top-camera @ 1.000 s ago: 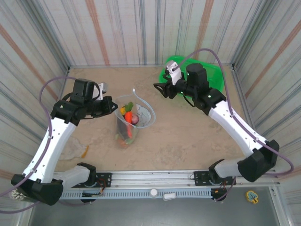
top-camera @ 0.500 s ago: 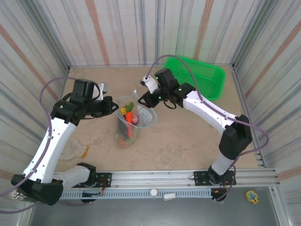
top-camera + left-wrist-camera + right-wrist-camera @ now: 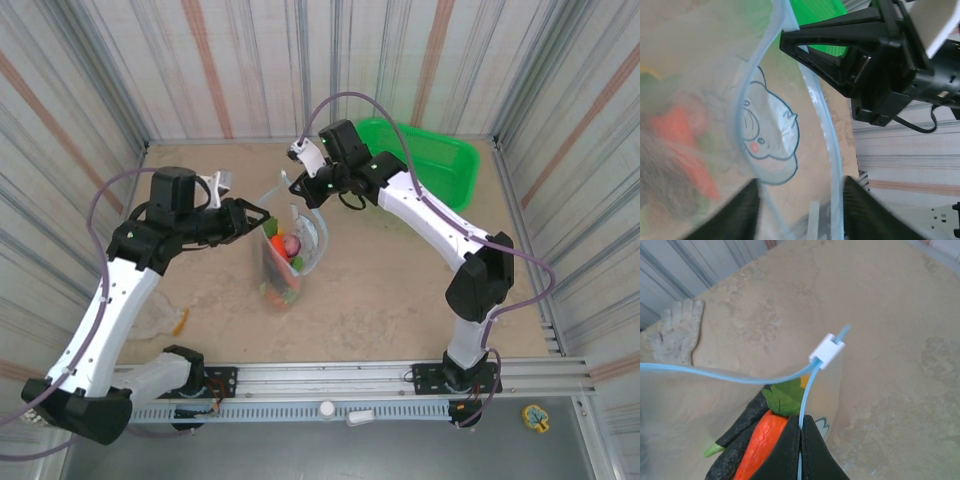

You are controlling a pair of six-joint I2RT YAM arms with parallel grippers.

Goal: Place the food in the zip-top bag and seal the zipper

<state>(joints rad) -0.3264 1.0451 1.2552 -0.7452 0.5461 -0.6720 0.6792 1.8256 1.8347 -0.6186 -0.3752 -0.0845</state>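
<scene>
Clear elephant-print bag [image 3: 285, 262] of food [image 3: 290, 245] (carrot [image 3: 762, 440] among it), zipper [image 3: 807, 390] in clenched right hand [image 3: 800, 432], left hand [image 3: 801, 181] agape

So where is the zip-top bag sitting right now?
In the top view the zip-top bag is mid-table, with the left end effector at its left and the right end effector pinching its zipper from behind; the green basket lies back right.

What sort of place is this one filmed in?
Probably a robot test booth, not a kitchen: striped panel walls box in a tan table, and the food looks like toys.
</scene>
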